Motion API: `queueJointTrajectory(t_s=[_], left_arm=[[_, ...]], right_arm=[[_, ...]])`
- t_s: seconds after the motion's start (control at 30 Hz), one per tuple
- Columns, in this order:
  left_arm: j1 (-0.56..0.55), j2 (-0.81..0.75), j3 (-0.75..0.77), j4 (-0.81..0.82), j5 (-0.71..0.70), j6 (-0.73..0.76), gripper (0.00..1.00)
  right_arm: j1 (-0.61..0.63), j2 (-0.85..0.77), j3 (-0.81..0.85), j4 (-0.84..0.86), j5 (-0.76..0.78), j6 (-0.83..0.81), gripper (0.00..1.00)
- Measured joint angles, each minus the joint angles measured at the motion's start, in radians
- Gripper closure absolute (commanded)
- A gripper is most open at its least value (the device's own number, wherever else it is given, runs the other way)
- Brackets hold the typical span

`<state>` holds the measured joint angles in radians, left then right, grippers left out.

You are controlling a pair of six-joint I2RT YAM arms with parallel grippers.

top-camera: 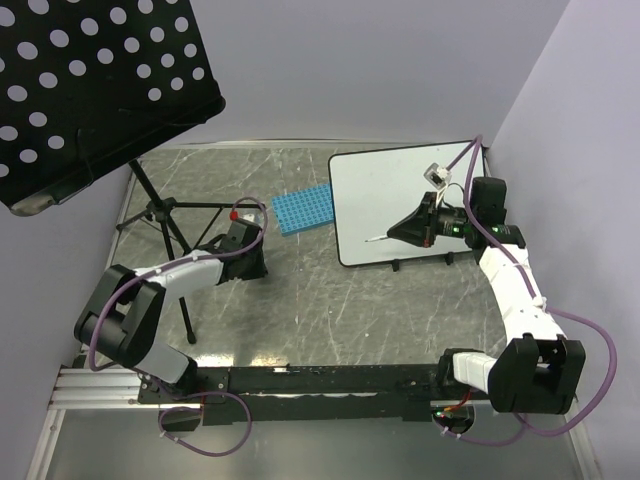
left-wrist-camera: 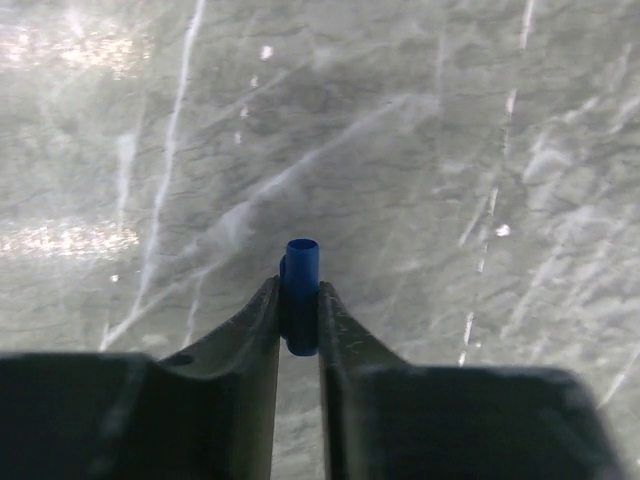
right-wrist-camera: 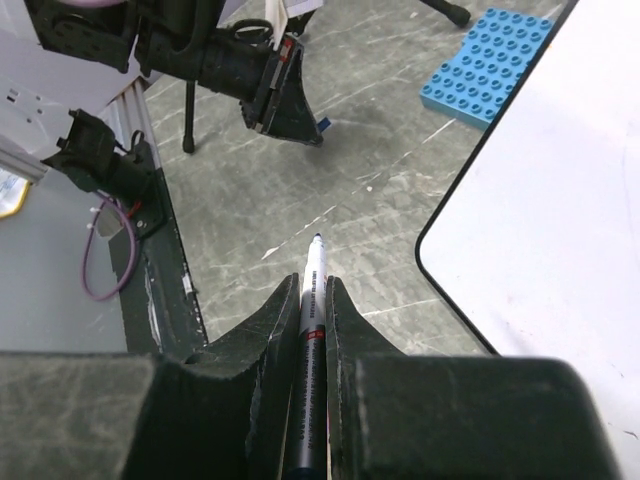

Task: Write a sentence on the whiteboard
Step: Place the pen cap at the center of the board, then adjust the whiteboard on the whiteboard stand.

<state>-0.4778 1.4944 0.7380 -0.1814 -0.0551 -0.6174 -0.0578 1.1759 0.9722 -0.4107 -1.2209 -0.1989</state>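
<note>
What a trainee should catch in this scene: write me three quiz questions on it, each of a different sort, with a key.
1. True or false: the whiteboard already carries a line of blue writing.
2. Pick one: the right gripper is closed on A) a marker, B) an eraser, C) nothing.
3. Fill the gap: the left gripper pinches a small cap whose colour is ____.

Key: 1 false; 2 A; 3 blue.
</note>
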Motion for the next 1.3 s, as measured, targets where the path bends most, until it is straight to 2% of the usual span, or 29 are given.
queueJointTrajectory(t_s=[0.2,0.37,0.43,0.5,0.67,0.77,0.8,0.9,1.03,1.3], left_arm=[[-0.009,0.002,0.026,-0.026,-0.054,-0.004,0.45],[-0.011,-0.058,0.030,-0.028,-0.063,-0.003,0.32],[-0.013,-0.124,0.030,-0.021,-0.053,0.001,0.22],[-0.013,-0.195,0.029,0.003,-0.029,0.016,0.03],[0.011,-0.338,0.029,0.155,0.098,0.032,0.03],[0.055,-0.332,0.050,0.234,0.221,0.045,0.01],[0.066,-0.315,0.065,0.251,0.256,0.053,0.00],[0.079,-0.235,0.114,0.314,0.372,0.069,0.09],[0.078,-0.081,0.174,0.426,0.536,0.079,0.10],[0.077,0.137,0.222,0.536,0.663,0.055,0.12]], right_arm=[[-0.010,0.000,0.000,0.000,-0.003,-0.006,1.00],[-0.014,0.000,0.000,-0.001,-0.003,-0.016,1.00],[-0.017,0.000,0.000,-0.001,-0.003,-0.023,1.00],[-0.021,0.000,0.000,-0.001,-0.004,-0.030,1.00],[-0.039,-0.015,-0.006,0.000,-0.011,-0.045,1.00],[-0.058,-0.037,-0.021,0.001,-0.019,-0.050,1.00],[-0.063,-0.044,-0.025,0.003,-0.021,-0.050,1.00],[-0.084,-0.060,-0.032,0.005,-0.033,-0.053,1.00],[-0.104,-0.063,-0.032,0.006,-0.054,-0.064,1.00],[-0.114,-0.064,-0.032,0.005,-0.082,-0.075,1.00]])
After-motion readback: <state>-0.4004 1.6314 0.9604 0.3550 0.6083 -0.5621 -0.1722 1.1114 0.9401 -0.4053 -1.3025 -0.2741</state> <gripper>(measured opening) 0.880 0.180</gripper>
